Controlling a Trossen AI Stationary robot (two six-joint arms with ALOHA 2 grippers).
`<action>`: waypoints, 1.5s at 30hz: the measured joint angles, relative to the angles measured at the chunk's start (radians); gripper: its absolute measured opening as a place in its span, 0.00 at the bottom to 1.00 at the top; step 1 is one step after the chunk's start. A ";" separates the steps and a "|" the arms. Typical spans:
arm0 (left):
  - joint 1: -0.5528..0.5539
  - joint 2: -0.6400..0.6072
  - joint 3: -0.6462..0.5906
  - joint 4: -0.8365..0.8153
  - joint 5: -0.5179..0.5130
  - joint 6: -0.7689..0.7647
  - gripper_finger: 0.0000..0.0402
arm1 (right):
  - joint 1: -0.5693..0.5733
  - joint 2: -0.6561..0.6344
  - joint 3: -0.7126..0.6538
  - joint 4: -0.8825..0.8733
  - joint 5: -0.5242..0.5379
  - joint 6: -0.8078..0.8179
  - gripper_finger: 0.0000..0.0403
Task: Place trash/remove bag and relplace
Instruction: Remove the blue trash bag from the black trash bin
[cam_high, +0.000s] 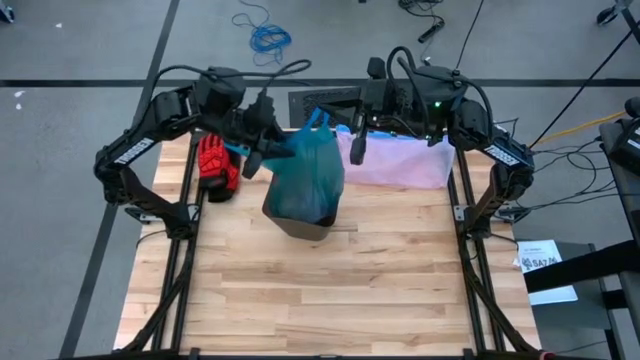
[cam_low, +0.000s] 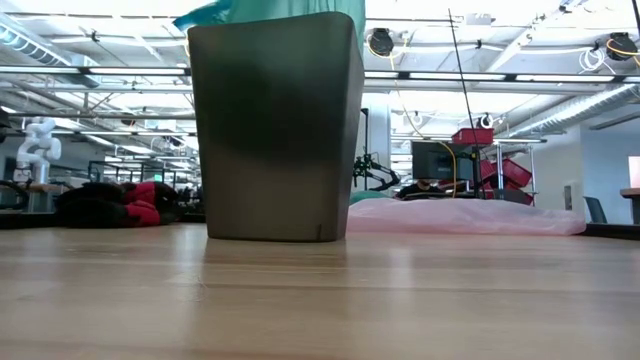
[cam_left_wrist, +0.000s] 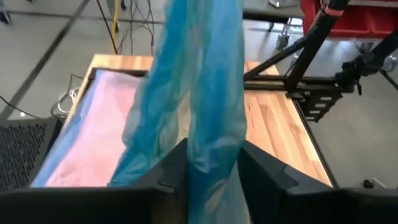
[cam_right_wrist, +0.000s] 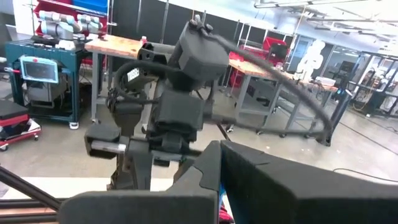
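Teal bag (cam_high: 312, 168) hangs stretched upward out of the dark bin (cam_low: 275, 125), which stands on the bench (cam_high: 330, 290) a little toward the far edge, between my two arms. My left claw (cam_left_wrist: 211, 171) sits above the bin's left rim with a gathered fold of the bag's film running between its fingers (cam_left_wrist: 171, 168); the fingers stand part-way apart, and I cannot tell whether they are pinching the film or merely framing it. My right claw (cam_high: 357, 148) is closed on the bag's blue top, holding it up, over the pale pink bag (cam_high: 400, 160) that lies flat along the far right of the bench.

To lift the liner cleanly, I judge I should first make sure of a firm pinch on the gathered neck, then draw straight up so the thin film slides free without dragging the bin over. A sideways pull could tip it.

Room is generous toward the near side, where bare wood lies open. Behind me it is tighter: the red glove (cam_high: 216, 168) lies near the far left corner, the pink bag on the right, and the bench's far edge is close.
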 joint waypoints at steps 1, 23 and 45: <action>0.000 -0.003 0.010 0.006 -0.001 0.000 0.32 | 0.000 0.000 0.000 0.001 0.000 0.000 0.00; 0.005 0.032 0.126 0.241 0.053 -0.010 0.53 | 0.002 0.002 -0.001 0.019 -0.157 0.067 0.00; 0.003 0.111 0.126 0.360 0.142 -0.199 0.40 | 0.002 0.037 -0.002 0.045 -0.184 0.117 0.00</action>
